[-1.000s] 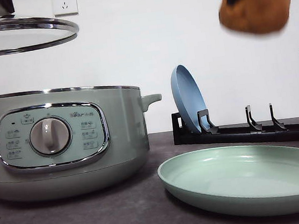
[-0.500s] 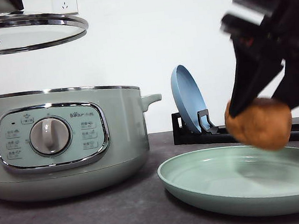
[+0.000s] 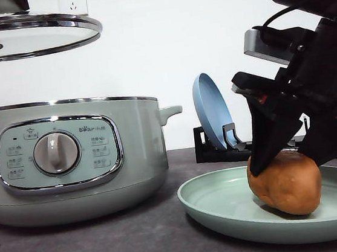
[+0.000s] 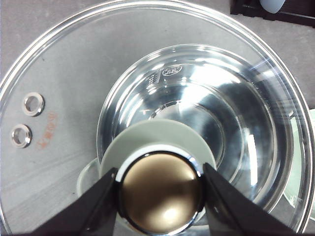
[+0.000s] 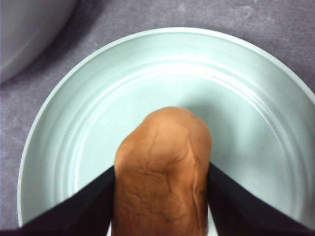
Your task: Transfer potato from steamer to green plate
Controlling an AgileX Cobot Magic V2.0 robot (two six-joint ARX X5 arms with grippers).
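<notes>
While the potato (image 3: 284, 183) rests on the green plate (image 3: 226, 207), pinched by the right gripper (image 3: 285, 164), and the left gripper (image 4: 160, 189) pinches the lid knob (image 4: 161, 191) above the steamer (image 3: 69, 158), only release is left.

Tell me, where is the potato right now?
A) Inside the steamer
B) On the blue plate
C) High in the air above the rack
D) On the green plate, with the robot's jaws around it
D: the potato sits on the green plate, the right gripper with its jaws closed on its sides.
</notes>
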